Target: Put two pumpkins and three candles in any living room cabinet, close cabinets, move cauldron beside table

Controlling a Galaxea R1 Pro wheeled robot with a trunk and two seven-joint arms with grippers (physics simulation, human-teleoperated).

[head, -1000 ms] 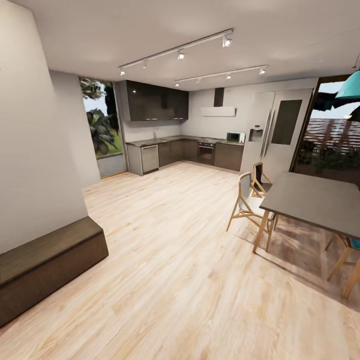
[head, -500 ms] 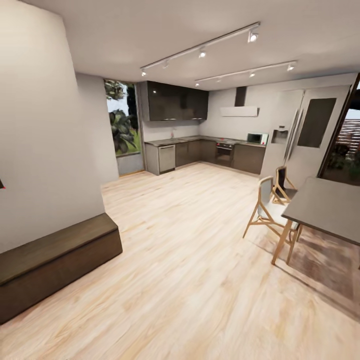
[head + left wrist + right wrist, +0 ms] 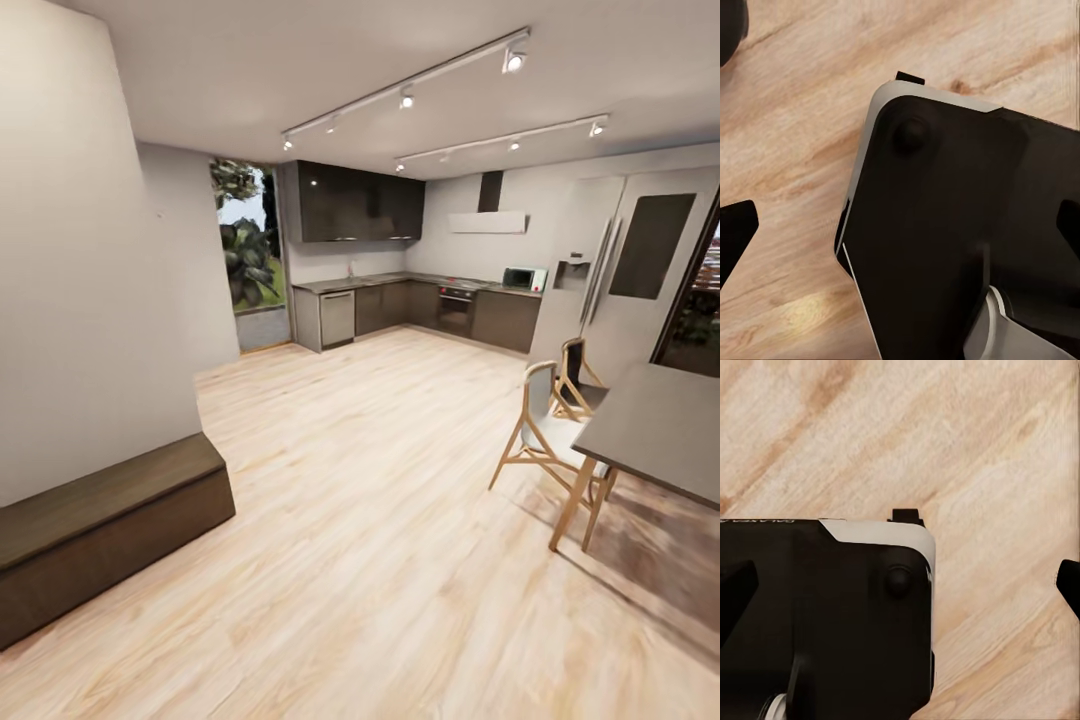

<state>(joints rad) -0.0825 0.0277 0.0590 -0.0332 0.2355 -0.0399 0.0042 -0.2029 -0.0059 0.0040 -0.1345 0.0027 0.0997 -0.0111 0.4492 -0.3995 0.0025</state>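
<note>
The head view takes in a pale wood floor (image 3: 380, 520) running to a far kitchen with dark cupboards (image 3: 360, 203) and a window (image 3: 243, 258). The long, low dark-brown cabinet (image 3: 100, 530) sits near left against the grey wall, its front closed. At right, the dark dining tabletop (image 3: 660, 430) and two wooden chairs (image 3: 545, 435) stand on the floor. Each wrist view looks down at floorboards and the robot's black base (image 3: 960, 247); the left gripper (image 3: 900, 232) and right gripper (image 3: 900, 585) have their jaws spread, holding nothing.
</note>
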